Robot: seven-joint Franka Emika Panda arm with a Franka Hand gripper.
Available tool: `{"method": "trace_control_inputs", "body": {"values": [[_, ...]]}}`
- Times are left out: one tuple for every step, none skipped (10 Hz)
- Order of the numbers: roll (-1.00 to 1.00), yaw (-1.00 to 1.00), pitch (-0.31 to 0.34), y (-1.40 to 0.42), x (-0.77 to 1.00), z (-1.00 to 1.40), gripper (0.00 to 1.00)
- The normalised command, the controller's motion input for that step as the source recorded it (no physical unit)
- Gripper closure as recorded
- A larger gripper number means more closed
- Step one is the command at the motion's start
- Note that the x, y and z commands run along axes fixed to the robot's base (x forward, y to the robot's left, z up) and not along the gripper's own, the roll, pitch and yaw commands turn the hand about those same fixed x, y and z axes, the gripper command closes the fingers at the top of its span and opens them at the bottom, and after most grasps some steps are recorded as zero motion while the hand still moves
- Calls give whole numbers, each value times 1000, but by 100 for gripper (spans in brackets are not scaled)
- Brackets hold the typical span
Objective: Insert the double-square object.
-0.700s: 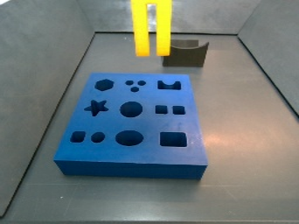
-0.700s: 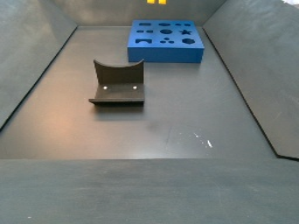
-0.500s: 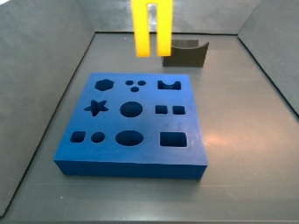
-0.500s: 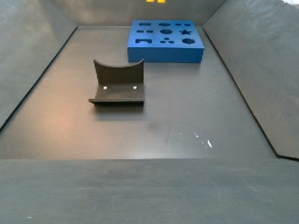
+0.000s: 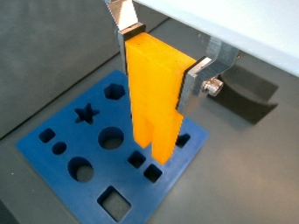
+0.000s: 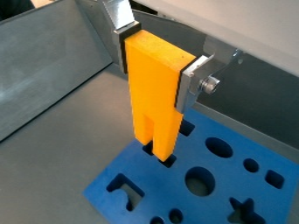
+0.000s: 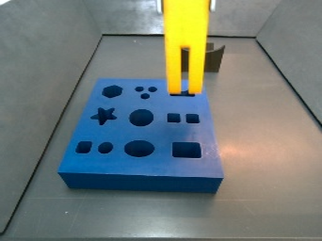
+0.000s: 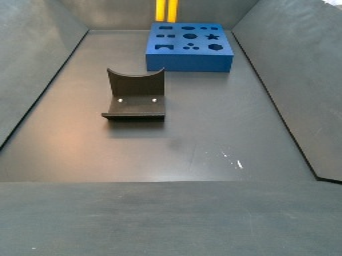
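Note:
The double-square object (image 5: 156,101) is a tall yellow block with two square prongs pointing down. My gripper (image 5: 162,54) is shut on its solid upper part, with one finger (image 5: 125,22) on each side, as both wrist views show (image 6: 158,57). The block (image 7: 186,47) hangs upright above the far right part of the blue board (image 7: 126,155). Its prong tips are close over the notched hole and the two small square holes (image 7: 183,119). In a side view only the block's lower end (image 8: 166,9) shows at the frame's edge, above the board (image 8: 190,60). The gripper is out of one side view, and just its finger tips show in the other.
The fixture (image 8: 135,95) stands on the dark floor some way from the board, and partly shows behind the block (image 7: 216,56) and in a wrist view (image 5: 251,92). Grey walls enclose the floor. The board has several other shaped holes, among them a star (image 7: 104,116).
The yellow block has moved from beyond the board's far edge to over the board and lower, its prongs now near the holes at the far right.

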Motion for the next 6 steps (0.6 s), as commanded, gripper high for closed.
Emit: {"method": "trace_control_inputs", "body": {"values": [[94, -71, 427, -260, 440, 0, 100], [143, -54, 436, -237, 386, 0, 100], [151, -3, 350, -214, 237, 0, 100], [116, 83, 160, -111, 0, -106, 100], [0, 246, 0, -29, 129, -126, 100], [0, 209, -80, 0, 154, -169, 100]]}}
